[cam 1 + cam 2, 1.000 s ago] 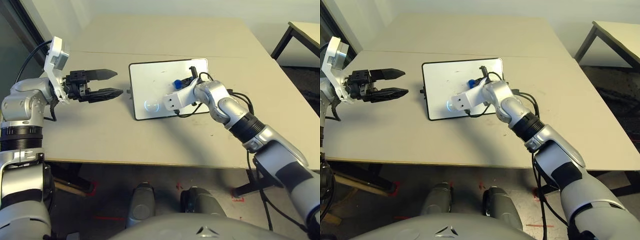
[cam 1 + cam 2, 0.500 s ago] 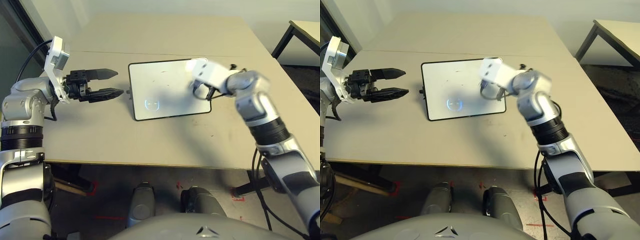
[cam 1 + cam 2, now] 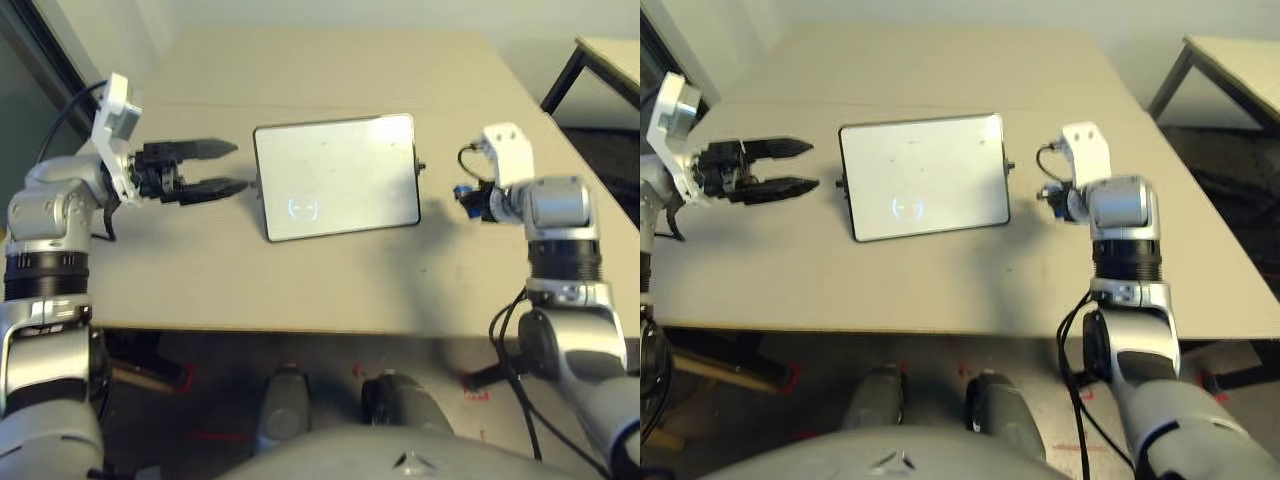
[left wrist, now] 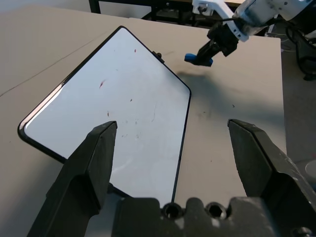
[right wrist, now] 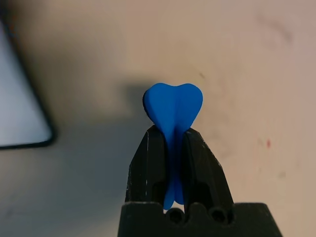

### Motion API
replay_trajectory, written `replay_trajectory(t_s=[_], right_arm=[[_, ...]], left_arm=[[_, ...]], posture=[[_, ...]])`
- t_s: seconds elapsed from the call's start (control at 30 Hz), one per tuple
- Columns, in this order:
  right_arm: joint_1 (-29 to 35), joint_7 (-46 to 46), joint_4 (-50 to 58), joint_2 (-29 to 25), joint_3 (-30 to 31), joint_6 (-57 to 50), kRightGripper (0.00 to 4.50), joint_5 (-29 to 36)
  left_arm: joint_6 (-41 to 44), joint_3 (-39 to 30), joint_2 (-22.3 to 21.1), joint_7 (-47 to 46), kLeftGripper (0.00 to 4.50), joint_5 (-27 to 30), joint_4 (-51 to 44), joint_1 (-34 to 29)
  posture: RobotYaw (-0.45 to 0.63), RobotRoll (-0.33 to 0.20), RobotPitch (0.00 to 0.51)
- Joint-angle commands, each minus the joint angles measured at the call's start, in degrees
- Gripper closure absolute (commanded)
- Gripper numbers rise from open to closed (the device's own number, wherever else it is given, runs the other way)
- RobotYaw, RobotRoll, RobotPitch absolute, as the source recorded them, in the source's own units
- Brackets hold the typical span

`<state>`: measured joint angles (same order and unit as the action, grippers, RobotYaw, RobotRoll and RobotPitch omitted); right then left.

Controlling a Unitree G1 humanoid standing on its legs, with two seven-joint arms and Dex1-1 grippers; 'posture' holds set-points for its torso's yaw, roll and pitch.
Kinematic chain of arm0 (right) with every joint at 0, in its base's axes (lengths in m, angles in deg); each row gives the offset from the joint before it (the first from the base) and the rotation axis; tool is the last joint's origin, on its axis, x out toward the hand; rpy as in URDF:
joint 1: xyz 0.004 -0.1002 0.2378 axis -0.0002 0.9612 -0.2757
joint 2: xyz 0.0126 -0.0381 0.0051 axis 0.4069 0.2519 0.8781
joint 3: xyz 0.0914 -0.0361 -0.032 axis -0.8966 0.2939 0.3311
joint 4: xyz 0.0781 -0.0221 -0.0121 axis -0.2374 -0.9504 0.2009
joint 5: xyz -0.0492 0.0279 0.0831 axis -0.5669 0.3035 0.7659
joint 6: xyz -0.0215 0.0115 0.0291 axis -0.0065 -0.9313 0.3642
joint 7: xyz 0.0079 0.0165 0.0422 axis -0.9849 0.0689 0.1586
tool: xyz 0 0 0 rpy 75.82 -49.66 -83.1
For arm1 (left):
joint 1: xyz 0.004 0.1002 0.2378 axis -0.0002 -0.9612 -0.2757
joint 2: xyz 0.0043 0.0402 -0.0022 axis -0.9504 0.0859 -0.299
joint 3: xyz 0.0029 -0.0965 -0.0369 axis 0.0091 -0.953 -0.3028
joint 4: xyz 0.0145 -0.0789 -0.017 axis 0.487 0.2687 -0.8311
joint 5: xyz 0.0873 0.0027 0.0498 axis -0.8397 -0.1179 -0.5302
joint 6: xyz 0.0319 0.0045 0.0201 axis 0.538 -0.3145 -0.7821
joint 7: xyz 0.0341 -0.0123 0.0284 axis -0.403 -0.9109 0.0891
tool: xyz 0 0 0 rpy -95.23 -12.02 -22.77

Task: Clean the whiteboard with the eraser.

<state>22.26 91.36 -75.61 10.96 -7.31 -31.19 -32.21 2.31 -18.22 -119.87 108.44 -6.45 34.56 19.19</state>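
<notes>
On the left side of the table (image 3: 330,290) the left gripper (image 3: 228,167) is held above the surface, pointing to the right toward the whiteboard (image 3: 335,176). Its two black fingers (image 4: 91,168) are spread wide apart and there is nothing between them. The gripper is near the left edge of the board but it does not touch it. The whiteboard stands at a slant in the middle of the table, a little turned, with its thin black frame and rounded corners, and a small knob (image 3: 421,166) is seen on its right edge. In the left wrist view the white surface has a few small red marks (image 4: 101,84) and some thin faint specks; most of the surface is white. A round light reflection (image 3: 303,209) is seen on the near left part of the board. To the right of the board, well apart from its right edge, the right gripper (image 4: 205,54) is held above the bare table. Its fingers (image 5: 148,168) are closed tightly on the eraser (image 5: 173,106), a bright blue block, which they pinch at its narrow middle, so that the rounded blue end stands out beyond the fingertips. The eraser does not touch the board, and its shadow falls on the table under it.
</notes>
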Motion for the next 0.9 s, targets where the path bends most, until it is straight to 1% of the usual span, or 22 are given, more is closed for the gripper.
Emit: replay_trajectory(t_s=[0.03, 0.1, 0.23, 0.27, 0.4, 0.47, 0.5, 0.53, 0.57, 0.63, 0.7, 0.73, 0.87, 0.9], right_arm=[[-2.2, -5.5, -3.5, 1.0, -4.6, -1.2, 4.27, 4.1], [-2.6, -7.3, -4.2, 1.1, -5.2, -1.2, 4.27, 6.0], [-3.7, -8.9, -3.8, 0.3, -4.7, -3.8, 2.89, 9.3], [-3.8, -9.4, -3.0, 0.0, -4.4, -4.0, 2.46, 9.9], [-4.3, -12.6, 1.9, -1.0, -5.3, -6.5, 0.95, 11.2], [-3.6, -13.5, 5.2, -2.5, -4.2, -5.6, 0.13, 11.5], [-2.5, -13.7, 7.4, -3.9, -2.2, -2.3, 0.02, 11.1], [-1.5, -13.9, 9.1, -4.8, -1.4, 0.6, 0.02, 11.3], [-0.6, -14.1, 10.2, -5.3, -1.6, 3.3, 0.02, 11.7], [2.3, -15.6, 10.5, -6.0, -2.5, 13.9, 0.02, 11.9], [6.2, -17.1, 8.4, -6.9, -2.2, 29.4, 0.02, 11.5], [7.6, -17.7, 6.8, -6.0, -3.8, 36.3, 0.02, 13.0], [12.2, -16.1, 0.0, -3.4, -7.7, 54.1, 0.02, 19.4], [13.2, -16.6, -1.6, -3.1, -7.8, 57.7, 0.02, 19.7]], left_arm=[[0.0, 0.7, -0.1, 0.2, 0.0, -0.4, 0.4, 0.3], [0.0, 0.7, -0.2, 0.2, 0.0, -0.3, 0.3, 0.1], [0.4, 0.3, -0.5, -0.1, 0.0, -0.2, -0.2, -0.5], [0.5, 0.2, -0.6, -0.2, 0.0, -0.2, -0.2, -0.6], [1.1, -0.8, -1.1, -0.9, 0.0, 0.2, -0.7, -1.4], [1.0, -1.7, -1.4, -1.8, 0.0, 0.2, -0.6, -1.8], [0.7, -2.3, -1.7, -2.8, 0.0, 0.0, -0.1, -1.9], [0.6, -3.0, -1.8, -3.8, 0.0, -0.1, 0.3, -1.9], [0.4, -3.6, -2.0, -4.9, 0.0, -0.3, 0.9, -2.0], [-2.7, -4.9, -1.6, -8.3, 0.0, -1.8, 2.7, -2.7], [-7.1, -6.7, 0.1, -15.3, 0.0, -4.2, 6.6, -2.6], [-9.2, -7.8, 1.2, -19.0, 0.0, -4.9, 8.8, -2.4], [-17.4, -10.7, 6.1, -32.7, 0.0, -8.0, 14.4, -2.7], [-19.1, -11.0, 7.2, -35.1, 0.0, -8.6, 15.4, -2.8]], posture=[[0.27, 0.0, 0.028], [0.27, 0.0, 0.028], [0.28, 0.0, 0.029], [0.28, 0.0, 0.03], [0.28, 0.0, 0.031], [0.28, 0.0, 0.032], [0.28, 0.0, 0.032], [0.28, 0.0, 0.032], [0.28, 0.0, 0.032], [0.27, 0.0, 0.032], [0.27, 0.0, 0.031], [0.27, 0.0, 0.031], [0.29, 0.0, 0.027], [0.29, 0.0, 0.026]])
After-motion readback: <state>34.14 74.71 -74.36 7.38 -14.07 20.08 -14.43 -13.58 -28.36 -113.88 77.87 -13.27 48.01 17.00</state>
